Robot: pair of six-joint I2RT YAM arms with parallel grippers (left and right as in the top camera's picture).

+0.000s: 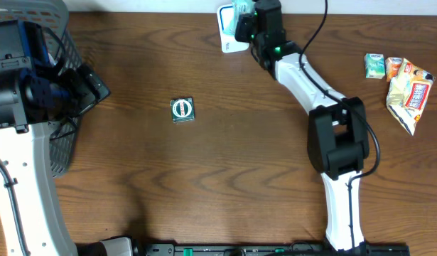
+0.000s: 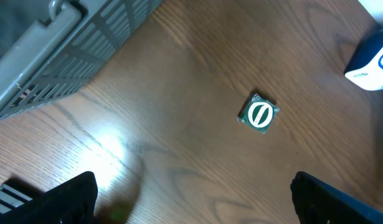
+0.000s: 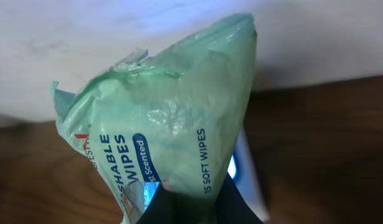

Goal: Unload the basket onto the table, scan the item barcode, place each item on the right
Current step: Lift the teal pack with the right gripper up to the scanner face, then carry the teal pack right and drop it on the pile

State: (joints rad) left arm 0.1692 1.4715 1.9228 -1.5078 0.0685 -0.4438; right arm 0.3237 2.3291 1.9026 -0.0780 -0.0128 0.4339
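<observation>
Right claw [image 1: 248, 30] clenched on the wipes pack [image 3: 166, 124], pinching it low at one end. The pack is held up at the far edge of the worktop [image 1: 239, 178], right by the scanner [image 1: 229, 41]. Left claw [image 2: 194, 208] released, jaws wide, hanging near the basket [image 1: 62, 43] and carrying nothing. Risks, as I judge them: the film looks slack and slippery, and I seem to hold only a fold of it, so the pack could slide out, or sag and swing. Crinkles and glare on the glossy film may break up the barcode. I cannot see the barcode from any view, so it may be facing away from the scanner and need a turn. A careless twist of the wrist might knock the scanner, which sits close by. Materials: the pack is a soft pale-green plastic pouch, wrinkled and pillow-shaped, with a ragged crimped top and blue-and-white lettering. Scanner: hard white plastic with a blue glow. Worktop: dark wood grain, smooth. Basket: rigid grey lattice. A small square green packet [image 1: 182, 109] with a white ring lies flat mid-worktop, well apart.
</observation>
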